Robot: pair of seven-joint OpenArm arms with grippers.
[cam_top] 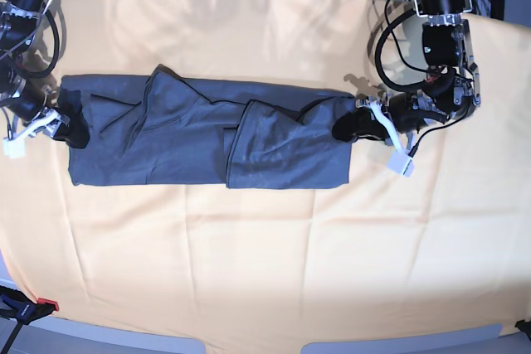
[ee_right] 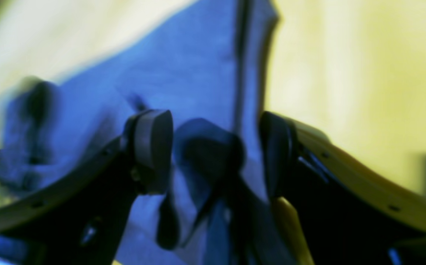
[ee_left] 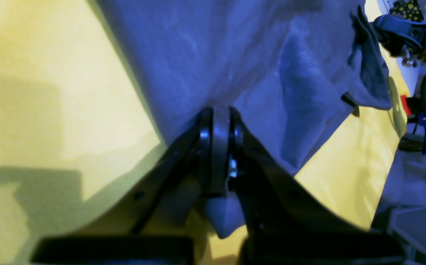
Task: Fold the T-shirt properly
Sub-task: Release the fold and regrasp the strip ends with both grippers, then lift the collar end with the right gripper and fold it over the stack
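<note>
While stretched lengthwise, T-shirt (cam_top: pixel 207 134) lies rumpled, folds overlapping mid-band.

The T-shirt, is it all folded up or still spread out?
Partly folded. The T-shirt lies as a long band on the orange-yellow cloth, sides folded in, with one wrinkled flap lying over its middle.

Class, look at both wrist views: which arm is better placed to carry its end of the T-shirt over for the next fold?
Probably left: the left gripper is shut on the T-shirt, while the right gripper is open.
</note>
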